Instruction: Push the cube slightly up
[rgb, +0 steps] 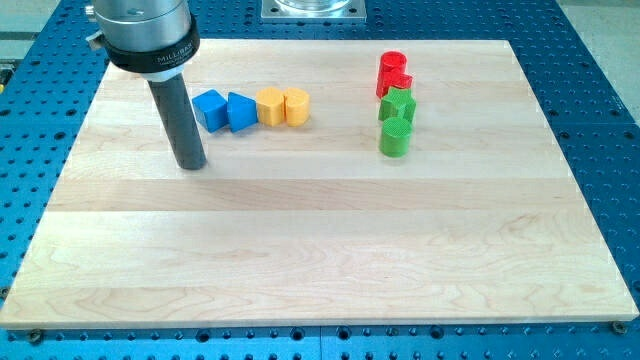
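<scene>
Your tip (191, 165) rests on the wooden board (320, 250), holding nothing, just off the view's left and slightly below the blue cube (209, 109). The cube heads a row: a second blue block (241, 111), a yellow block (271, 106) and a yellow cylinder-like block (296, 106). To nudge the cube upward, bring your tip directly beneath it first, then advance briefly; an off-centre contact would likely rotate it into its neighbour. The collar (150, 50) carries lettering, seemingly "MILLIBAR", not clearly legible.
</scene>
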